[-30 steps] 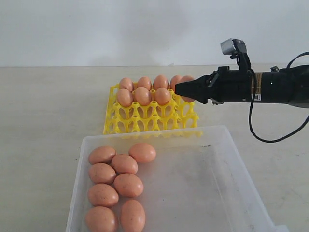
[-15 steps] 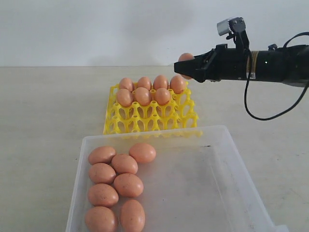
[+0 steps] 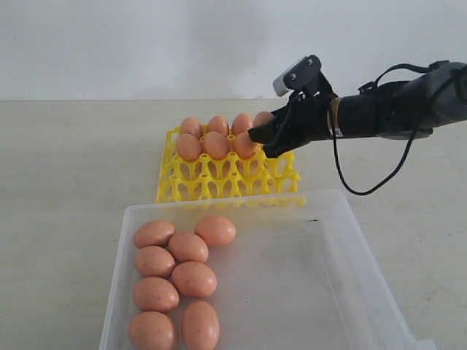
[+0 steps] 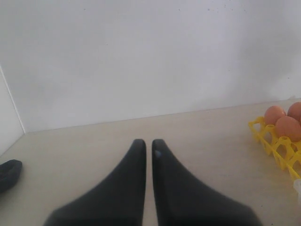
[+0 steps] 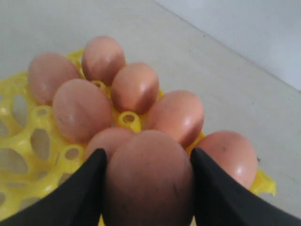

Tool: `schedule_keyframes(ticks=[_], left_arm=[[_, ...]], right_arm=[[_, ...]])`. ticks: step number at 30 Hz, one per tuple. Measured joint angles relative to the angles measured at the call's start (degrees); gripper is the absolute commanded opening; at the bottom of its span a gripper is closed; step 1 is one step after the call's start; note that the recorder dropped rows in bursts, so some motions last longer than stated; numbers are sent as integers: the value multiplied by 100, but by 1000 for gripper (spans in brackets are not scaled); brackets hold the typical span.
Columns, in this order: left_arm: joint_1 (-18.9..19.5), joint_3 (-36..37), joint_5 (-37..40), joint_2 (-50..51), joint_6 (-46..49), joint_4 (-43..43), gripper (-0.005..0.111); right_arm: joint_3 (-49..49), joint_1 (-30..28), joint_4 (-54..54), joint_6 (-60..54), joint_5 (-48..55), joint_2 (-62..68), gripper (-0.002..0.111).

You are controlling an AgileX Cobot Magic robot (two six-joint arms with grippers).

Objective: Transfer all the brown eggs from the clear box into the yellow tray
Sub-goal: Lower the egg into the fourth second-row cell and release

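The yellow tray [image 3: 219, 179] stands behind the clear box [image 3: 343, 240] and holds several brown eggs [image 3: 216, 144] in its two far rows. Several more brown eggs [image 3: 188, 248] lie in the left part of the box. My right gripper [image 3: 257, 135] hangs tilted down over the tray's far right part, shut on one brown egg [image 5: 149, 188] that fills the gap between its black fingers [image 5: 89, 188]. In the exterior view the fingers partly hide that egg. My left gripper [image 4: 145, 143] hovers over bare table, shut and holding nothing, with the tray's edge [image 4: 275, 150] off to one side.
The tray's two near rows of cups [image 3: 226, 186] have no eggs in them. The box's right half [image 3: 314, 292] holds nothing. A dark object [image 4: 9, 172] lies on the table in the left wrist view. A white wall stands behind the table.
My right gripper, with the egg in it, lifted up beside the tray, then swung left and down, and now tilts over the tray's far right cups.
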Motion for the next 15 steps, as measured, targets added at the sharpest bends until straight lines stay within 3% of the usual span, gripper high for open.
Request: schedule_keyframes(ticks=[15], left_arm=[[0,0,0,0,0,0,4]], right_arm=[[0,23,1270,-243,367,194,1]])
